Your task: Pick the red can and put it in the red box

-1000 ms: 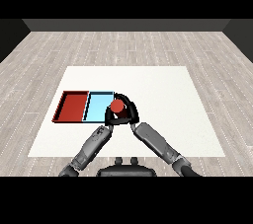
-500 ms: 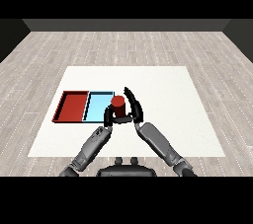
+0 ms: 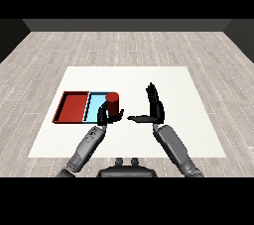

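Red can (image 3: 112,103) upright at the light blue tray (image 3: 94,105)'s right edge, now apparently held by the curled left hand (image 3: 105,115), with the right hand (image 3: 155,106) drawn back, fingers straight, leaving a leftward carry to the red tray (image 3: 73,106).

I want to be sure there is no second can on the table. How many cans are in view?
1. The red can stands upright in the left robot hand, at the right end of the light blue tray. No other can shows; nothing seems able to hide one.
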Available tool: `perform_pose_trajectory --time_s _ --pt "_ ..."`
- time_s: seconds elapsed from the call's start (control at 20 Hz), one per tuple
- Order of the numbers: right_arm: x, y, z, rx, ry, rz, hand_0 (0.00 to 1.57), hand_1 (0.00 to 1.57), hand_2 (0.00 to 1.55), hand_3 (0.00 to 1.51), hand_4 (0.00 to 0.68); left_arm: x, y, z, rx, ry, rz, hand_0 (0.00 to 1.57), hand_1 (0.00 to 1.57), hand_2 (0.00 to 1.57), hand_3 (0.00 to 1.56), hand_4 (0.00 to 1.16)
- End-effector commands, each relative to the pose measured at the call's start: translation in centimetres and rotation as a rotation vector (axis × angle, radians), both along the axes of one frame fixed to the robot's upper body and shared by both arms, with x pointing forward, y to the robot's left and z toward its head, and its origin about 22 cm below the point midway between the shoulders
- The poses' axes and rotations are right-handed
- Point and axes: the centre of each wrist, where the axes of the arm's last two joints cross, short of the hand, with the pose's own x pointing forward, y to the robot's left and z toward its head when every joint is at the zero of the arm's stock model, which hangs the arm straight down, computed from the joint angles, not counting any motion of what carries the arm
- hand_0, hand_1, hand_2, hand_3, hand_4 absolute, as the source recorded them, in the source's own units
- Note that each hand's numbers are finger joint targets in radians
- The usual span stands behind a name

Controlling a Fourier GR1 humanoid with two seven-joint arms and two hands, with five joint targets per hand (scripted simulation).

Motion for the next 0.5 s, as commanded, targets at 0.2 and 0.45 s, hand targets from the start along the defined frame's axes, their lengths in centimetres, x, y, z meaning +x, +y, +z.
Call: perform_pose_trajectory --time_s 0.2,0.45 --pt "-3.5 -7.0 -2.5 0.002 0.046 -0.160 0.00 0.00 0.00 0.00 0.000 1.6 8.3 2.4 0.209 -0.041 0.133 1.57 1.57 1.56 1.47 1.12" --pt "-4.2 -10.8 -3.4 -0.059 0.084 -0.205 0.00 0.00 0.00 0.00 0.000 3.1 13.2 1.1 0.295 0.046 0.248 1.57 1.57 1.55 1.46 1.12"
